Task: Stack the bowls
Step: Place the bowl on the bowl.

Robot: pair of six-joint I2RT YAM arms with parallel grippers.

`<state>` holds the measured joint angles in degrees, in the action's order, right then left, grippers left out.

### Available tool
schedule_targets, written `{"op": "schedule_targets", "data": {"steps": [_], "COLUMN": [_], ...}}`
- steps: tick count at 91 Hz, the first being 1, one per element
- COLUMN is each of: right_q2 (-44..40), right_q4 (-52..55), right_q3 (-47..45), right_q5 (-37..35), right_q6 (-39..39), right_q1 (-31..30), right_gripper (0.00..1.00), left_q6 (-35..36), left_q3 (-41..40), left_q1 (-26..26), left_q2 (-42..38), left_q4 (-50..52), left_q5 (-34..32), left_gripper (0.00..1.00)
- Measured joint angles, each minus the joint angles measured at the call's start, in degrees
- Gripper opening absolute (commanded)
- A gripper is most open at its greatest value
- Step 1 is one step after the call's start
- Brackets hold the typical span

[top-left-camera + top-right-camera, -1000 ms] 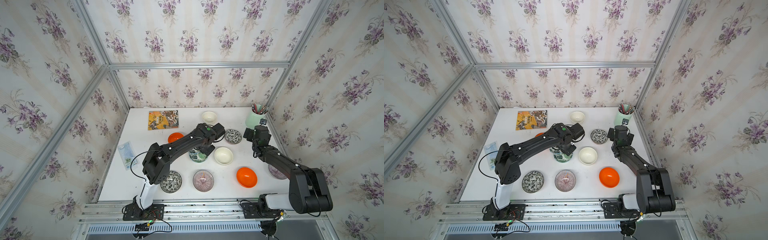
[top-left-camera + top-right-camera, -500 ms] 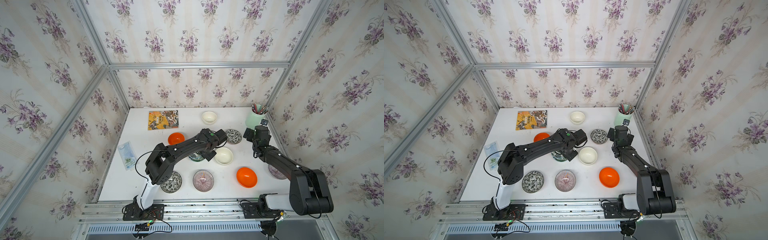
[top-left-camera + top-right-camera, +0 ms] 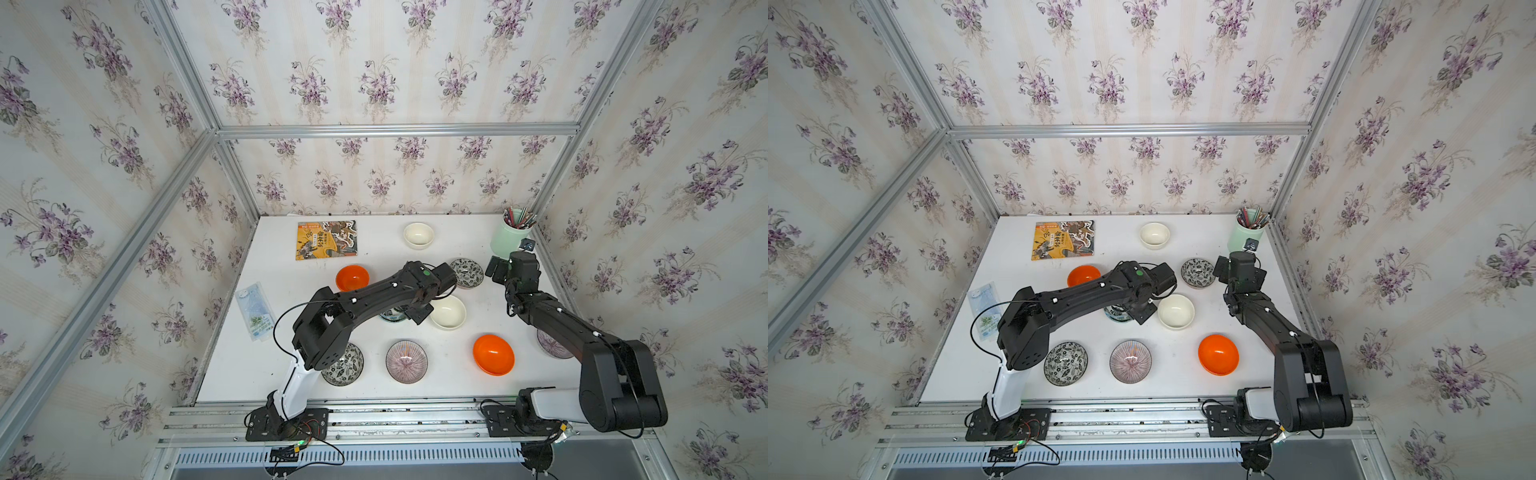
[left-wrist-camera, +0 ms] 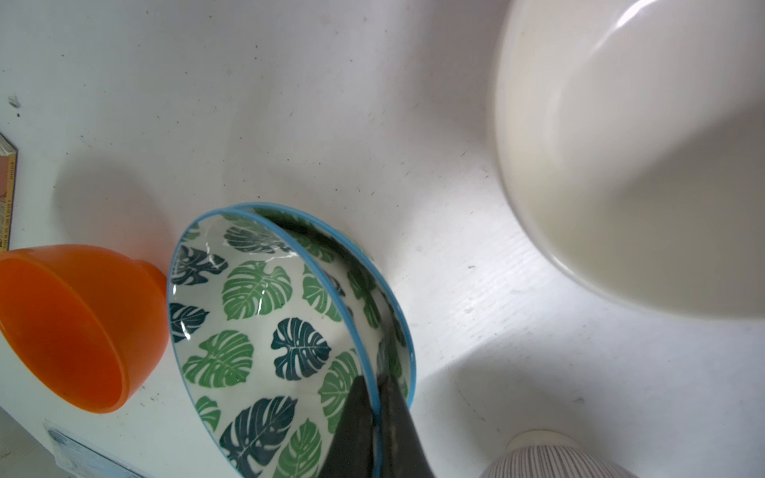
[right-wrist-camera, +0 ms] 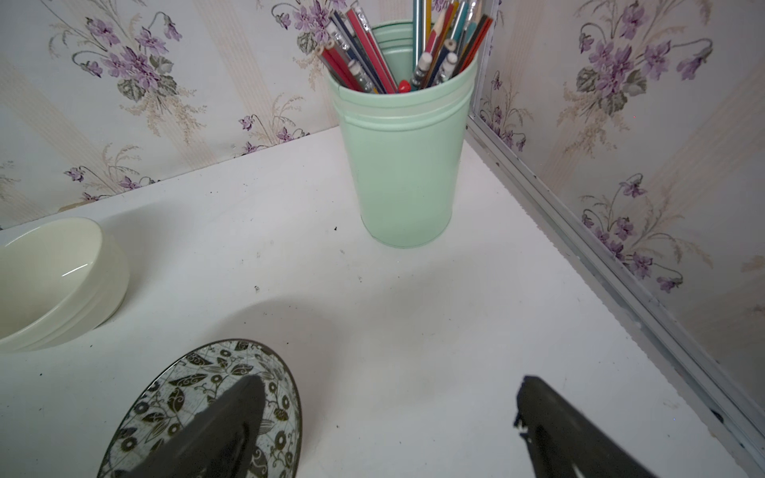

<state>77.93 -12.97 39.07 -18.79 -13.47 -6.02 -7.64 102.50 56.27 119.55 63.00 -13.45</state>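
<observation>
My left gripper [image 4: 374, 383] is shut on the blue rim of a green leaf print bowl [image 4: 256, 323]. That bowl lies tilted inside a second leaf bowl [image 4: 391, 314]. In both top views the left arm covers most of this pair [image 3: 392, 316] [image 3: 1116, 314]. My right gripper [image 5: 389, 387] stands open and empty, one finger [image 5: 232, 418] over a black-and-white floral bowl [image 5: 273, 397] [image 3: 466, 273]. On the table stand two cream bowls [image 3: 418, 235] [image 3: 447, 312], two orange bowls [image 3: 352, 278] [image 3: 493, 354], a second floral bowl [image 3: 343, 365] and purple striped bowls [image 3: 406, 360] [image 3: 550, 348].
A mint-green cup [image 3: 509, 239] full of pencils stands in the back right corner, close to my right gripper. A picture book [image 3: 326, 240] lies at the back left. A plastic packet [image 3: 254, 309] lies at the left edge. Aluminium frame rails line the walls.
My left gripper has come down and toward the front with the leaf bowl, and the arm now hides most of the leaf pair. The right arm has not moved.
</observation>
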Motion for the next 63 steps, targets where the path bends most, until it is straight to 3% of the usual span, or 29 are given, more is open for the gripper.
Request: {"op": "schedule_targets", "data": {"steps": [32, 48, 63], "right_q2": [-0.48, -1.77, -2.16], "right_q4": [0.79, 0.87, 1.27], "right_q3": [0.55, 0.55, 0.61], "right_q5": [0.2, 0.17, 0.17], "right_q6": [0.0, 0.04, 0.2], "right_q1": [-0.81, -0.98, -1.09], "right_gripper": [1.0, 1.0, 1.0], "left_q6": [-0.74, -1.51, -2.58], "left_q3": [-0.35, -1.33, -1.55], "left_q1": [0.04, 0.04, 0.04], "left_q2": [-0.35, 0.61, -1.03], "left_q4": [-0.17, -0.5, -0.68], "left_q5": [0.68, 0.0, -0.55], "left_gripper": [0.16, 0.29, 0.31]}}
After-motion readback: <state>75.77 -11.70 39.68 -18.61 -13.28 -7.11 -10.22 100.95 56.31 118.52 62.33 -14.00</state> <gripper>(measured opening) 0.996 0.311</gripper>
